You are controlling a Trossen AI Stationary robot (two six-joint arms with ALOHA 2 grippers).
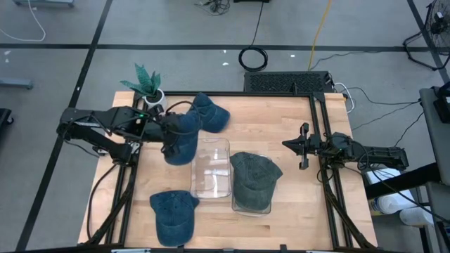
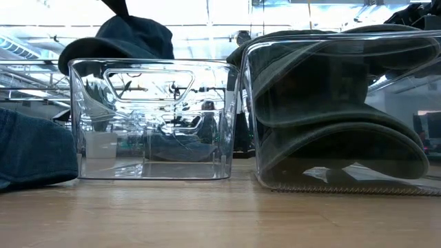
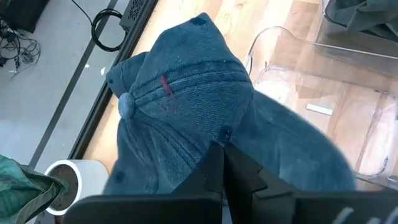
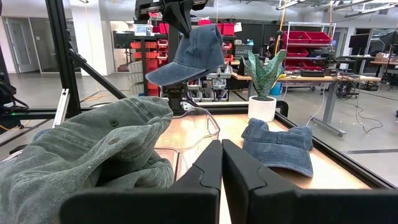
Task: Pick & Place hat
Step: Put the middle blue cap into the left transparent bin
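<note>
Blue denim hat [image 1: 181, 137] lifted off the table, hanging clear above the wood just beside the empty clear bin [image 1: 211, 167], near its rim. Pinched at the crown by the left gripper [image 1: 169, 128], fingers clenched on the fabric, arm stretched in from the left edge, reaching down from above. Right gripper [image 1: 303, 145] parked at the right edge, fingers pressed together, empty. Second clear bin [image 1: 251, 205] filled with a green hat [image 1: 253, 179].
</note>
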